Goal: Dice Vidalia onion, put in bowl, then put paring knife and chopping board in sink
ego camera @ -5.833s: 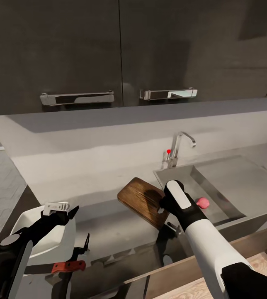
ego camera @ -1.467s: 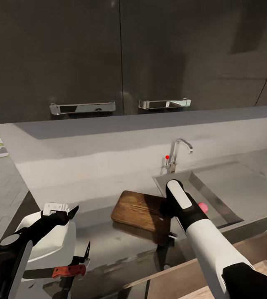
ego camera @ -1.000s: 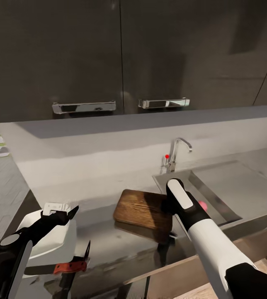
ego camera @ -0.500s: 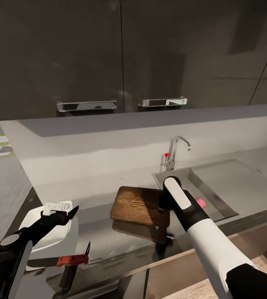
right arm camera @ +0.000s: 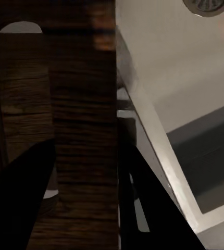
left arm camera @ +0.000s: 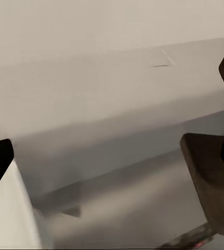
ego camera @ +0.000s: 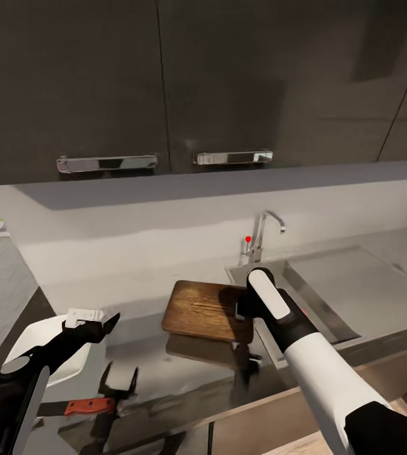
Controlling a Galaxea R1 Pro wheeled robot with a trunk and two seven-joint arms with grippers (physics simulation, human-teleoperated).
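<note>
Dark grey cabinets hang over a pale backsplash, and below them runs the glossy dark surface (ego camera: 184, 366) with the steel sink (ego camera: 330, 297) set in at the right, chrome faucet (ego camera: 261, 235) and its red-tipped lever at the back rim. The chopping board (ego camera: 206, 309) is lifted off the surface, its reflection showing beneath it, one end just beside the sink's near-left corner. The right claw (ego camera: 244, 308) is clamped on that end: in the right wrist view the dark fingers (right arm camera: 23, 198) straddle the board's edge (right arm camera: 81, 130) by the handle slot, with the basin's drain (right arm camera: 208, 5) beyond. A faint pink blur at that view's edge may be the onion; I cannot tell. Over on the left, the left claw (ego camera: 105, 323) hovers above the white bowl (ego camera: 33, 347), fingers apparently parted with nothing between them. The paring knife (ego camera: 83, 406) lies flat on the surface in front of the bowl, reddish handle plain to see.
</note>
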